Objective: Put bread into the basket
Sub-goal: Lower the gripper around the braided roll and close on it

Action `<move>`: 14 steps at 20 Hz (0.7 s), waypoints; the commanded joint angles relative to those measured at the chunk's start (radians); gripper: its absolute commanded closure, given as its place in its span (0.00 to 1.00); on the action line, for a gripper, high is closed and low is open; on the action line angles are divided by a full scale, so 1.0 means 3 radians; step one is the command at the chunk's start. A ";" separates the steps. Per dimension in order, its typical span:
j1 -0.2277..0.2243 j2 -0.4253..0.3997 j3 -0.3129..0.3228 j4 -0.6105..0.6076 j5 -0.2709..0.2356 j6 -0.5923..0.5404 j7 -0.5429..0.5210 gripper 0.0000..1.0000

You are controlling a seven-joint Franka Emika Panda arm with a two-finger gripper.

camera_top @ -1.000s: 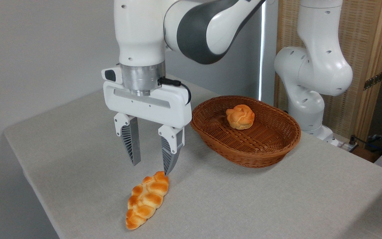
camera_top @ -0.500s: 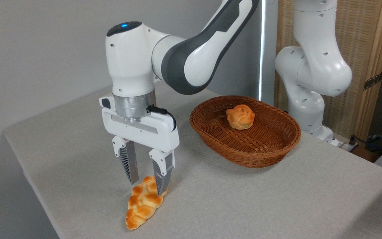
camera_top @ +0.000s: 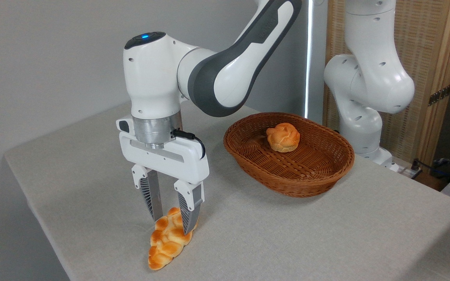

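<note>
Claw down over bread, fingers straddling its far end, widely parted, touching or nearly so; grip not certain. Bread flat on table. Up right, well apart: basket holding bun.

Small round knotted bun, golden-orange, upright. Grey cloth-covered table across the foreground. Plain grey wall behind. Woven screen in a light wooden frame at right, with a metal hinge. Dark cables at far right.
</note>
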 commanded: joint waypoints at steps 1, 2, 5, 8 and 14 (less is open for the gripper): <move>-0.0014 -0.0008 0.0006 -0.0025 0.0144 0.0060 -0.0021 0.05; -0.0014 -0.0003 0.0006 -0.0030 0.0159 0.0065 -0.0016 0.04; -0.0019 0.0012 0.0006 -0.0051 0.0159 0.0065 -0.0005 0.04; -0.0040 0.0023 0.0006 -0.0061 0.0159 0.0070 0.0000 0.04; -0.0045 0.0028 0.0006 -0.0087 0.0159 0.0116 0.0025 0.39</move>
